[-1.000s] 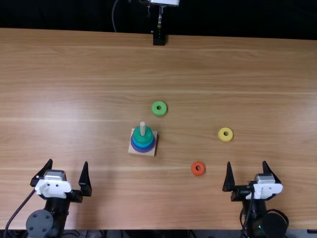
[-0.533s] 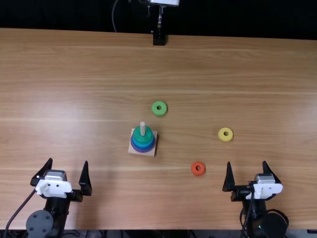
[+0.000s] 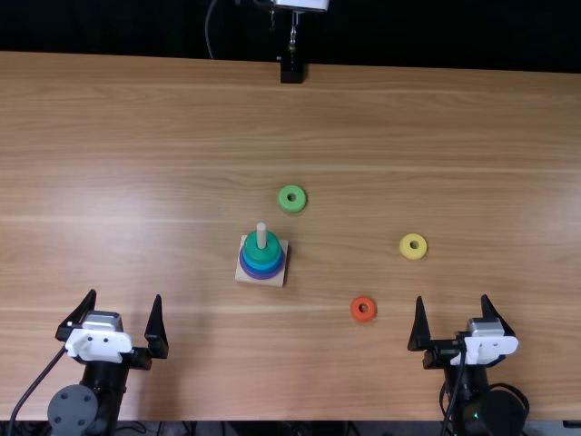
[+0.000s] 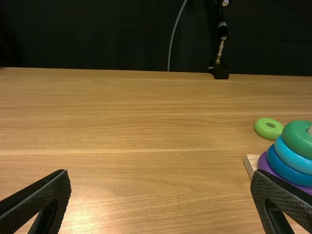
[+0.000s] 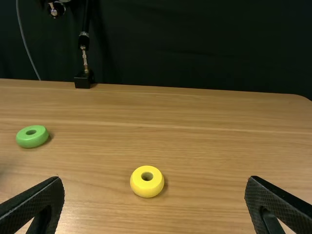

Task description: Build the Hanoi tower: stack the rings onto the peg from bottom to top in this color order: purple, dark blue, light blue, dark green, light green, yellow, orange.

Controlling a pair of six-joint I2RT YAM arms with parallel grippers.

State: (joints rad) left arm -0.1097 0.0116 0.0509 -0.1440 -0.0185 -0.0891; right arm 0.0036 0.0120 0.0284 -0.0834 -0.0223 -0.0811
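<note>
Three loose rings lie on the table (image 3: pixel 200 136) in the top view: light green ring (image 3: pixel 284 206) far, yellow ring (image 3: pixel 405 251) right, orange ring (image 3: pixel 356 317) nearer, between them and the near edge. The left gripper (image 3: pixel 124 296) and right gripper (image 3: pixel 452 298) gape wide at the near side, both empty.

Left wrist view: purple ring (image 4: pixel 262 163), dark blue ring (image 4: pixel 287 172), light blue ring (image 4: pixel 291 158) and dark green ring (image 4: pixel 297 140) sit stacked upward on the wooden base (image 4: pixel 251 163).

Right wrist view: the jaws stand well apart, the yellow ring beyond them, touching neither.
</note>
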